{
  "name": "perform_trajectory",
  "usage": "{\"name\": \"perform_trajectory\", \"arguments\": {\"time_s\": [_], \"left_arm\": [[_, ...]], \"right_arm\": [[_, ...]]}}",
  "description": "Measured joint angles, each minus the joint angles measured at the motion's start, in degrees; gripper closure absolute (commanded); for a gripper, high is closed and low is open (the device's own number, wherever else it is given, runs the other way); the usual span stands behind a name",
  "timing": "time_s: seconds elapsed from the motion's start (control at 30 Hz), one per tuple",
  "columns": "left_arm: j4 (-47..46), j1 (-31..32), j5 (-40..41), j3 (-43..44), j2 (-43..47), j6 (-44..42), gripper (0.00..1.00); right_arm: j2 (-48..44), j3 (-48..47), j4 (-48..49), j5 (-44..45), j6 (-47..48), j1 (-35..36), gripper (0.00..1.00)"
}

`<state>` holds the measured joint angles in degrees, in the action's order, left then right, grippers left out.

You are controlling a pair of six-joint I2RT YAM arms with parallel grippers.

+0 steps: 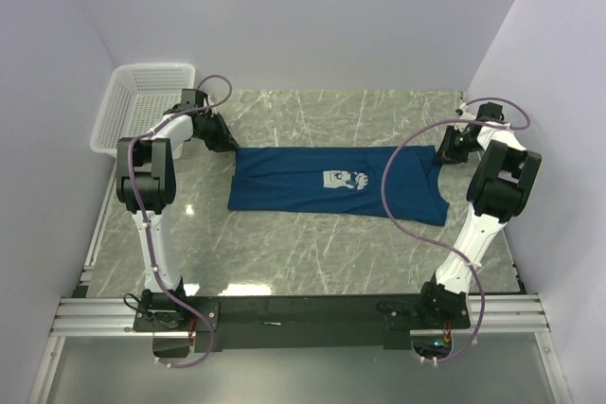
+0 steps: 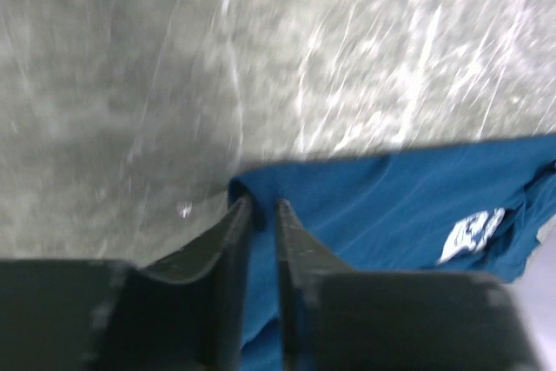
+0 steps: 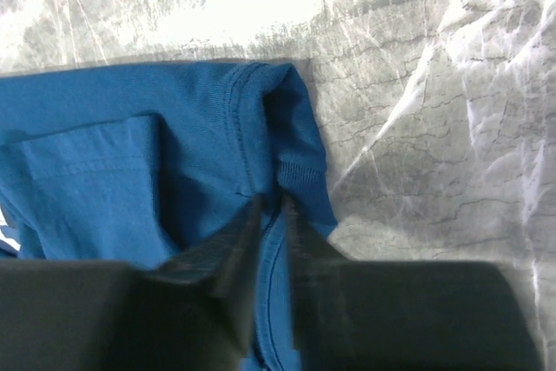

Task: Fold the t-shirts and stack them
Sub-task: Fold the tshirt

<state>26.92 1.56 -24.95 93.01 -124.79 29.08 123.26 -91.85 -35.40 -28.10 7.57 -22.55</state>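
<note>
**Item 1: t-shirt** (image 1: 294, 182). 1 piece, dark blue, with a pale print (image 1: 343, 180) facing up. It lies flat on the table (image 1: 312, 253), slightly toward the far side, and forms a narrow band. Its long axis runs left to right, across the front of both arms.

**Item 2: left gripper** (image 2: 263, 206). It sits at the far left corner of the t-shirt. The jaws are narrow, with only a thin slit between them. The corner of the cloth sits in that slit, which is opening to let go of the corner.

**Item 3: right gripper** (image 3: 272, 202). It sits at the far right corner, on a stitched edge. The jaws are narrow, and the cloth puckers up between the fingertips, which are opening to let go here too.

**Item 4: basket** (image 1: 109, 120). White mesh, in the far left corner of the table. It is behind the left arm and apart from the t-shirt.

**Relation of note.** The 2 grippers are letting go of the 2 ends of the far long edge. The rest of the cloth lies on the near side of both, toward the arm bases. Neither arm is nearer, since each has its own end.

**Judgement.**
- The likely next move takes both grippers away from the far edge, leaving the t-shirt as it lies.
- Both grippers would need to come clear of the cloth, or the band will skew.
- A pinch this shallow could slip off a corner.
</note>
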Motion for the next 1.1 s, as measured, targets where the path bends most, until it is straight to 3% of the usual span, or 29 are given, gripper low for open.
{"name": "perform_trajectory", "arguments": {"time_s": [0.1, 0.33, 0.47, 0.57, 0.6, 0.73, 0.83, 0.97, 1.1], "left_arm": [[-3.48, -0.04, 0.35, -1.31, 0.74, 0.59, 0.67], [-7.85, 1.49, 1.73, -3.56, 9.29, -1.77, 0.57], [-14.14, 8.22, 5.86, -7.17, 18.25, -10.56, 0.40], [-19.78, 16.39, 6.60, -10.51, 22.58, -18.78, 0.38], [-20.31, 18.51, 5.97, -10.56, 22.51, -20.70, 0.39], [-19.43, 21.46, 3.78, -8.22, 17.75, -25.57, 0.42], [-18.47, 19.93, 3.91, -8.74, 15.26, -26.64, 0.43], [-18.36, 18.43, 5.09, -9.18, 15.15, -26.32, 0.44], [-19.21, 18.56, 7.45, -11.26, 16.81, -25.40, 0.45]], "right_arm": [[-0.17, 0.04, 0.13, 0.39, 0.79, -0.02, 0.63], [-6.32, 3.91, 0.37, 0.96, 5.44, 0.02, 0.47], [-15.32, 9.16, -1.01, -1.64, 12.96, 0.50, 0.40], [-22.51, 13.44, -4.63, -7.13, 23.26, 1.86, 0.26], [-25.33, 15.58, -6.80, -9.64, 28.44, 2.93, 0.09], [-39.19, 31.06, -12.61, -16.55, 50.90, 10.82, 0.08], [-48.70, 43.95, -12.96, -16.20, 59.56, 17.97, 0.16], [-52.87, 52.72, -6.64, -9.66, 62.12, 28.65, 0.26], [-51.32, 54.93, 4.50, -0.57, 59.34, 36.87, 0.34]]}}
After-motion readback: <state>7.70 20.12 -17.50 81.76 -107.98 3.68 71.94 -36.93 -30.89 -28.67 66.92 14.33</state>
